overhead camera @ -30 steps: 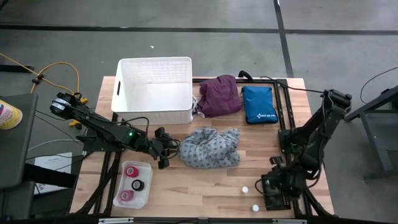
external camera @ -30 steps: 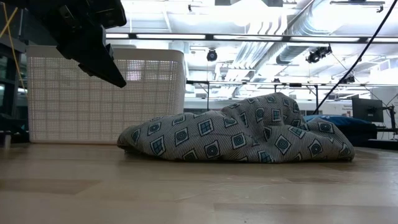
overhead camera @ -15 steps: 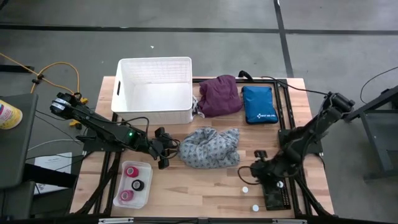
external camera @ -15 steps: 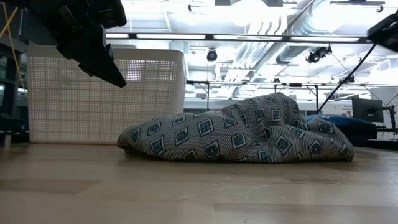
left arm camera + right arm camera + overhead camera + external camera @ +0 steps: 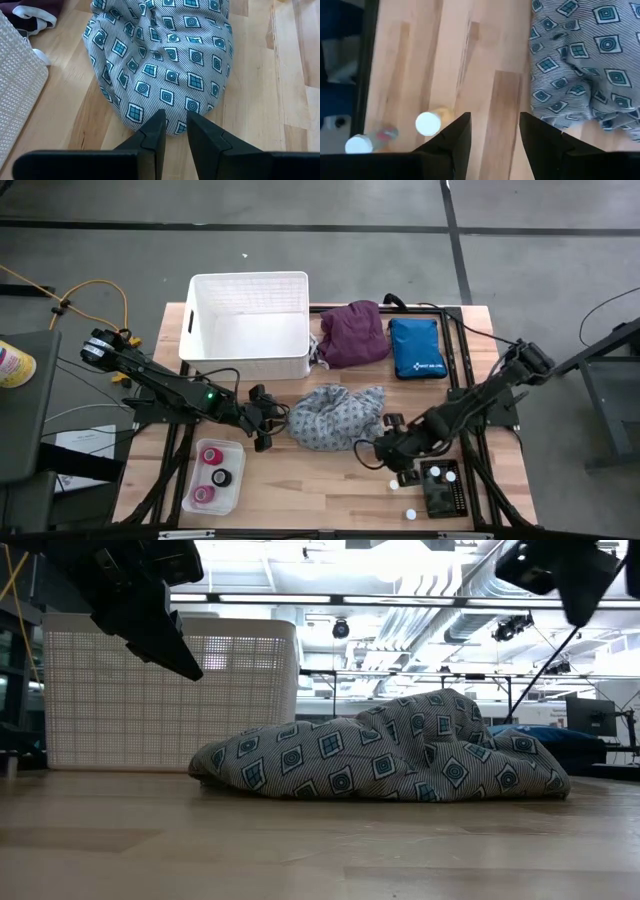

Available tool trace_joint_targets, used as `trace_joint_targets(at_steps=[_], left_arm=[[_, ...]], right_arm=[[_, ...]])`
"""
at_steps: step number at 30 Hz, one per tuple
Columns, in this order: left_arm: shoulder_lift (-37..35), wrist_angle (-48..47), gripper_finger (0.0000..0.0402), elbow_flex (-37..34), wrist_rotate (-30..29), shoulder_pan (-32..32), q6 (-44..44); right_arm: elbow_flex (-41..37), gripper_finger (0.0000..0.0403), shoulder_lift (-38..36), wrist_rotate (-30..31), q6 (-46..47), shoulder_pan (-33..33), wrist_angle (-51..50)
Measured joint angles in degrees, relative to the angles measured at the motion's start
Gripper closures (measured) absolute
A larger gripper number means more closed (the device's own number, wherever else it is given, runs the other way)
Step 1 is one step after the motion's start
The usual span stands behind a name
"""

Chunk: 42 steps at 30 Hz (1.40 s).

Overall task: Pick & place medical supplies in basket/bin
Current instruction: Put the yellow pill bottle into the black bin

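Note:
A grey dotted cloth garment [image 5: 335, 418] lies bunched at the table's middle and also shows in the low view [image 5: 400, 755]. A purple cloth garment [image 5: 352, 332] lies behind it, beside the white basket [image 5: 248, 328]. Two white-capped vials [image 5: 394, 484] lie on the wood near the front. My left gripper [image 5: 266, 420] hovers just left of the grey cloth, fingers narrowly open [image 5: 175, 127] over its edge. My right gripper [image 5: 368, 452] hangs open [image 5: 495, 127] above the wood, just right of the cloth's front edge, with a vial [image 5: 428, 123] beside it.
A clear tray [image 5: 213, 475] with pink, red and black tape rolls sits at the front left. A blue first-aid pouch [image 5: 417, 347] lies at the back right. A dark rack [image 5: 442, 486] with vials stands at the front right. Bare wood lies in front of the cloth.
My right gripper has swung from the table's front right corner toward the left, past the dark rack, to the grey cloth's front right edge. It has come into the low view at the top right. My left gripper and the cloth have kept still.

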Motion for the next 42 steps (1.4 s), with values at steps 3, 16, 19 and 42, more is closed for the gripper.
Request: trace_joint_targets(at_steps=[3, 16, 19, 42], left_arm=[[0.0, 0.0, 0.0327, 0.0, 0.0, 0.0, 0.0], [0.0, 0.0, 0.0327, 0.0, 0.0, 0.0, 0.0], [0.0, 0.0, 0.0327, 0.0, 0.0, 0.0, 0.0], [0.0, 0.0, 0.0327, 0.0, 0.0, 0.0, 0.0]], right_arm=[[3.7, 0.0247, 3.1, -0.2, -0.9, -0.7, -1.1], [6.6, 0.0247, 6.1, -0.1, 1.3, -0.4, -3.4], [6.6, 0.0247, 6.1, 0.2, 1.4, 0.6, -3.3], [6.5, 0.0247, 11.8, 1.4, 14.5, 10.3, -5.9]])
